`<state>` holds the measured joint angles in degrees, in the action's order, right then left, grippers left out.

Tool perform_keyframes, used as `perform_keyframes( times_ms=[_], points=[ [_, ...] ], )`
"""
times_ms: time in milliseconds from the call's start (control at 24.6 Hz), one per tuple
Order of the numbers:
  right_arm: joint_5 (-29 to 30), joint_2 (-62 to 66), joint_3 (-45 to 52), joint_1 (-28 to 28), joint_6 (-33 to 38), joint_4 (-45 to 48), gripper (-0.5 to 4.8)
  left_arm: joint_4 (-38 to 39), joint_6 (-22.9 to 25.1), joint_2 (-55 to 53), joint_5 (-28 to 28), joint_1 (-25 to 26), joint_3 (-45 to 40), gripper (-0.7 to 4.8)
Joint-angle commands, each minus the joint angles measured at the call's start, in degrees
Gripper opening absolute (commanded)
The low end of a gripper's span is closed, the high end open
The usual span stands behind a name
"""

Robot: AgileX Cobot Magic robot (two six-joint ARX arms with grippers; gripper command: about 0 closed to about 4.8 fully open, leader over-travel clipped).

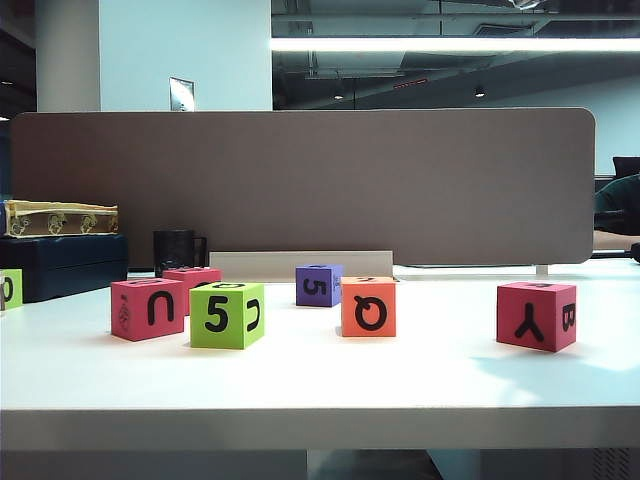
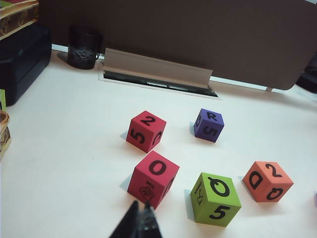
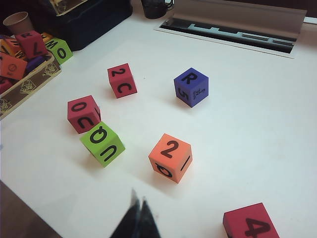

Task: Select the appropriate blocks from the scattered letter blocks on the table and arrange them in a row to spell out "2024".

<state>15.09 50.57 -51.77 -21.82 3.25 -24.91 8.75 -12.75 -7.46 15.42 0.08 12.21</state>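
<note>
Left tool (image 2: 141,223), shut and empty, hovers just before the pink-red foam cube topped 0 (image 2: 153,178). Right tool (image 3: 137,220), shut and empty, hangs near the orange foam cube topped 2 (image 3: 170,157), bare white desk (image 3: 257,139) beyond.

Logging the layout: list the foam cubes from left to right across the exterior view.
Green cube at the left edge → pink-red U cube → pink-red cube partly hidden behind it → lime-green 5 cube → purple 5 cube → orange Q cube → pink-red Y cube.
</note>
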Motion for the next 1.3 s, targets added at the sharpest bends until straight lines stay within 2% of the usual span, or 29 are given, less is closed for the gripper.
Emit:
perform_keyframes(
  times_ms=[41, 325, 732, 976, 1058, 1139, 1180, 1302],
  points=[
    [0.2, -0.1, -0.3, -0.1, -0.3, 0.6, -0.04, -0.6, 0.3, -4.1, 0.1, -0.1, 2.8, -0.06],
    [0.3, -0.1, -0.3, -0.1, -0.3, 0.5, -0.04, -0.7, 0.6, -18.1, 1.8, -0.1, 11.0, -0.06],
    [0.1, -0.1, -0.3, -0.1, -0.8, 0.2, -0.04, -0.6, 7.9, -42.2, 2.9, -0.1, 27.2, -0.06],
    [0.1, -0.1, -0.3, -0.1, -1.0, -0.6, -0.04, -0.6, 8.3, -53.5, 4.9, -0.2, 33.9, -0.06],
    [0.0, -0.1, -0.3, -0.1, -2.1, -1.2, -0.04, 0.4, 9.0, -57.7, 5.9, -1.0, 36.3, -0.06],
    [0.0, -0.1, -0.3, -0.1, -2.2, -1.7, -0.04, 2.1, 11.7, -60.6, 5.8, -2.8, 38.5, -0.06],
    [0.0, -0.1, -0.3, -0.1, -2.3, -2.2, -0.04, 3.0, 13.9, -62.7, 5.3, -4.8, 40.1, -0.06],
    [0.0, -0.1, -0.3, -0.1, -2.3, -2.6, -0.04, 2.7, 15.1, -64.9, 2.9, -7.4, 41.6, -0.06]
  ],
)
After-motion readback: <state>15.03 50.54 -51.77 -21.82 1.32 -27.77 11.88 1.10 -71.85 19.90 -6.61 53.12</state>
